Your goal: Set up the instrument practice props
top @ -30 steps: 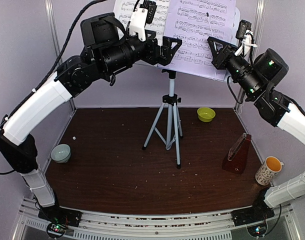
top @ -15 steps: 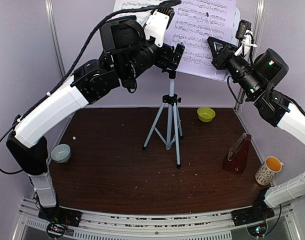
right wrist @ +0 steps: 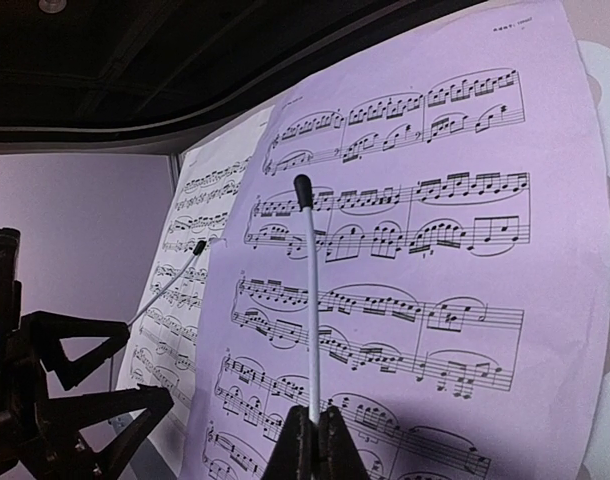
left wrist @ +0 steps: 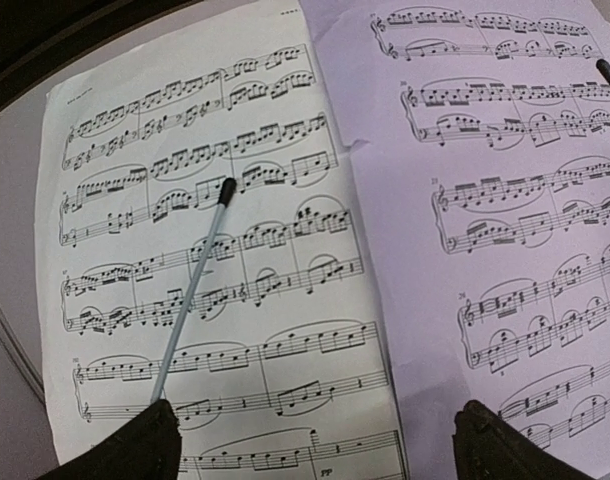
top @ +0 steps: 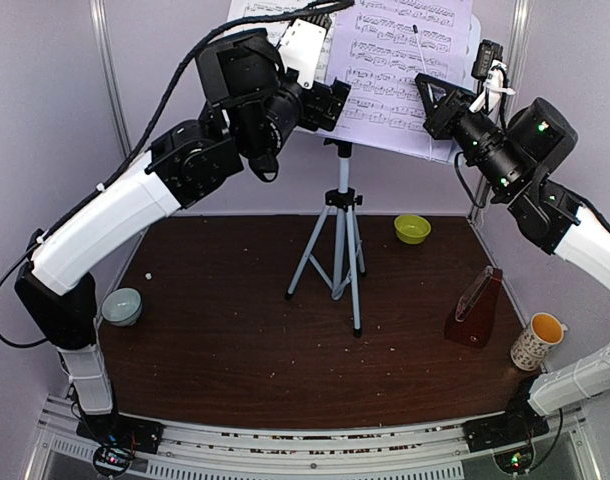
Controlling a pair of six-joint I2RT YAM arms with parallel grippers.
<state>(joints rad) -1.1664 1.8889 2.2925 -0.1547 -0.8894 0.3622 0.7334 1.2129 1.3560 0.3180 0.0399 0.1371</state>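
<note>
The music stand's silver tripod (top: pixel 339 250) stands mid-table, with two sheet-music pages on its desk at the top. The left page (left wrist: pixel 235 300) is white and the right page (right wrist: pixel 405 280) looks lilac. A thin page-holder rod (left wrist: pixel 190 300) lies across the left page. My left gripper (top: pixel 332 102) is open and empty, its jaws (left wrist: pixel 310 450) spread just in front of the lower edge of the left page. My right gripper (top: pixel 433 97) is shut on the base of the right page's holder rod (right wrist: pixel 312 300). The red-brown metronome (top: pixel 475 310) stands at the right of the table.
A yellow-green bowl (top: pixel 412 228) sits at the back right. A patterned mug (top: pixel 538 340) stands by the right edge, near the metronome. A pale bowl (top: pixel 122 305) sits at the left edge. Grey walls close in the table on three sides.
My left arm has swung up and to the right, bringing its gripper to the left page, then eased slightly back left. The right arm and its rod have not moved.
</note>
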